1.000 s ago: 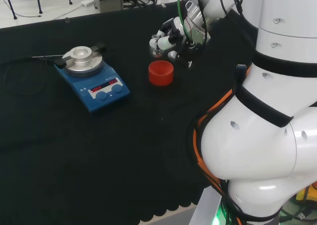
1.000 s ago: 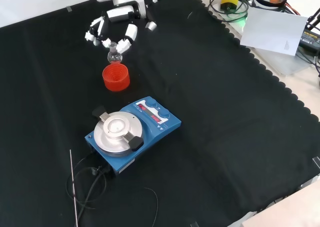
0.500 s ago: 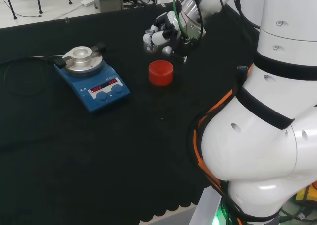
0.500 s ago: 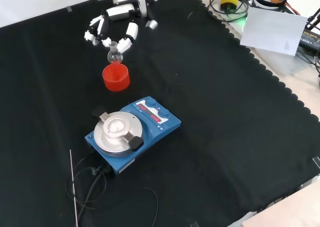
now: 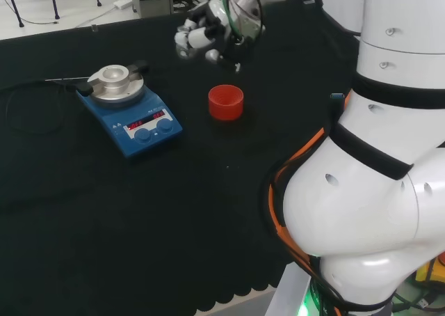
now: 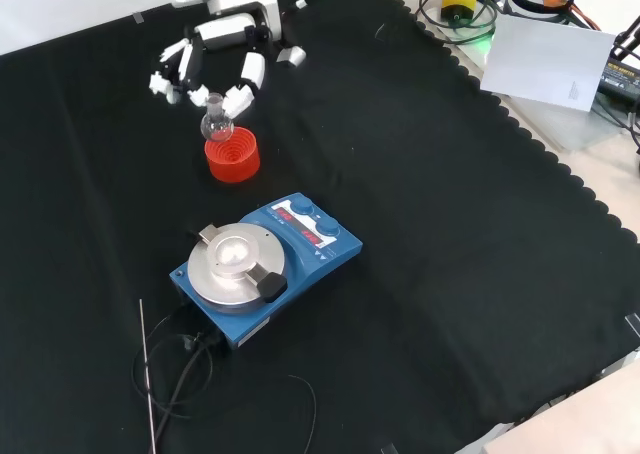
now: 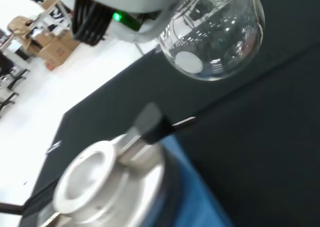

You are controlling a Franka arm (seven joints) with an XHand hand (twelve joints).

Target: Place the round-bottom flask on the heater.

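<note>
The hand [image 6: 215, 56] hangs in the air, its fingers curled round the neck of a small clear round-bottom flask [image 6: 216, 125]. In the front view the flask's bulb hovers just above the red ribbed ring stand [image 6: 232, 157]. In the head view the hand [image 5: 205, 37] is to the upper left of the stand [image 5: 226, 101], between it and the heater. The heater [image 6: 265, 261] is a blue box with a round metal plate [image 6: 232, 262]. The wrist view has the flask bulb [image 7: 212, 34] close up, with the heater plate [image 7: 102, 179] beyond it.
A thin rod and black cables [image 6: 165, 369] lie on the cloth beside the heater. The heater's black clamps [image 5: 139, 67] stick out at its plate's rim. The arm's white links [image 5: 375, 163] stand at the head view's right.
The hand has lifted the flask higher and carried it away from over the red stand, leftward in the head view, toward the heater.
</note>
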